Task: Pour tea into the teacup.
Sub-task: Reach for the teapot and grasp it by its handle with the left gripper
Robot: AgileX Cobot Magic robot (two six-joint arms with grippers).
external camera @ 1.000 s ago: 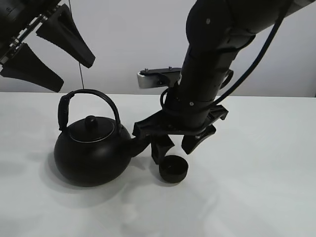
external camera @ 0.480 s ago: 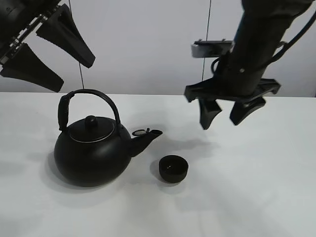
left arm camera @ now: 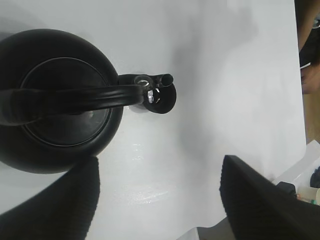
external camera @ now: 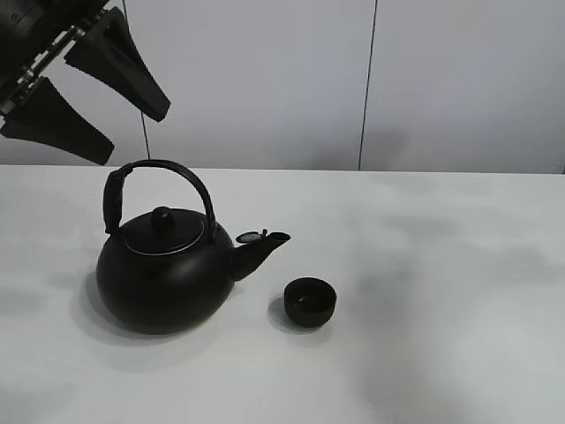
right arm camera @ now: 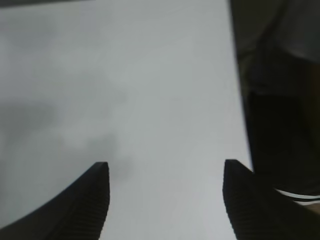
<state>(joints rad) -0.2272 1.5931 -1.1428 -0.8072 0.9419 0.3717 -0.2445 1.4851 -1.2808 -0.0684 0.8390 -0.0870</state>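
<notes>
The small black teacup (external camera: pixel 310 301) stands on the white table, just below and right of the spout (external camera: pixel 265 245) of the big black kettle (external camera: pixel 163 278). In the left wrist view the kettle (left arm camera: pixel 55 100) is seen from above and the teacup (left arm camera: pixel 167 102) lies partly under its spout tip. My left gripper (external camera: pixel 132 135) is open and empty, high above and to the left of the kettle's arched handle (external camera: pixel 168 170); its fingers also show in the left wrist view (left arm camera: pixel 60 200). My right gripper (right arm camera: pixel 165 200) is open and empty over bare table, out of the exterior view.
The white table (external camera: pixel 441 291) reaches a pale wall at the back. In the right wrist view the table's edge (right arm camera: pixel 239 100) runs beside a dark area. Clutter lies past the table's edge in the left wrist view (left arm camera: pixel 305 185).
My right arm has lifted away from beside the teacup, risen up and to the right, and left the exterior view. The kettle, the teacup and my left gripper have not moved.
</notes>
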